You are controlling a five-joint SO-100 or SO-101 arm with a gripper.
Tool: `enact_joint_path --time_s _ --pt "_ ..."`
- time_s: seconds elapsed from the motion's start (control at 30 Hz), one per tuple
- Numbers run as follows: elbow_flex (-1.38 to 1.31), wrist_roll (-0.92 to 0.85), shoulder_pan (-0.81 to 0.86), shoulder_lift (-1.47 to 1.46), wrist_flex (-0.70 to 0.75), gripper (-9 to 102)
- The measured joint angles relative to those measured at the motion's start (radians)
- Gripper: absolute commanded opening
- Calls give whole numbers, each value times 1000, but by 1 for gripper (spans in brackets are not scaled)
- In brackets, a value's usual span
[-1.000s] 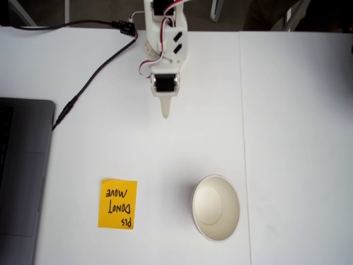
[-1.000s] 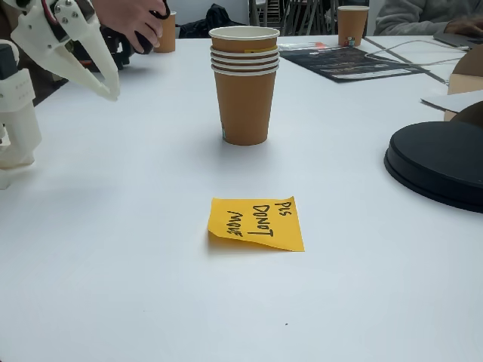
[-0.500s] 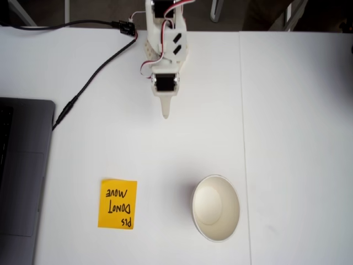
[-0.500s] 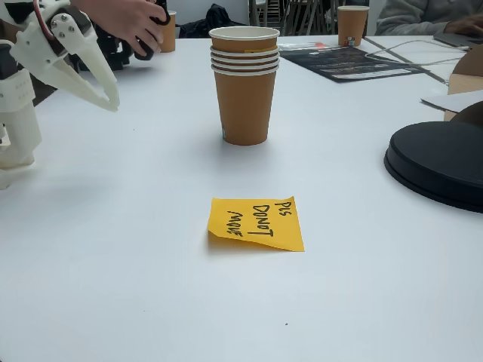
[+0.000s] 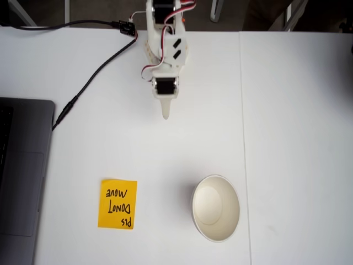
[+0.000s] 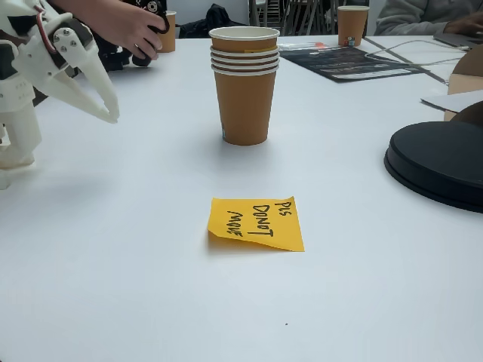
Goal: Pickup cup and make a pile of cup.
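Top-down fixed view
Landmark: we are taking the pile of cup (image 5: 215, 207) as our reference; it is standing upright on the white table (image 5: 298, 138), mouth open, cream inside.
Jaws: we are seeing the gripper (image 5: 165, 113) well above the pile in this picture, apart from it, pointing toward it; we cannot tell here whether the jaws are apart.
Note: the orange sticky note (image 5: 117, 203) is lying left of the pile.
Laptop: a grey laptop (image 5: 22, 176) is sitting farther left.

Side fixed view
Pile: we are seeing the pile of cup (image 6: 244, 87) as brown cups nested, several rims stacked.
Jaws: the gripper (image 6: 109, 113) is hanging left of the pile, above the table, jaws together or nearly so, holding nothing.
Note: the sticky note (image 6: 256, 223) is lying in front of the pile.
Hand: a person's hand (image 6: 128, 26) is resting behind the gripper.
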Motion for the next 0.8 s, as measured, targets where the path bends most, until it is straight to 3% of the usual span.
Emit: enact_joint_path --time_s 0.8 --pt "15 0 0 0 0 -7"
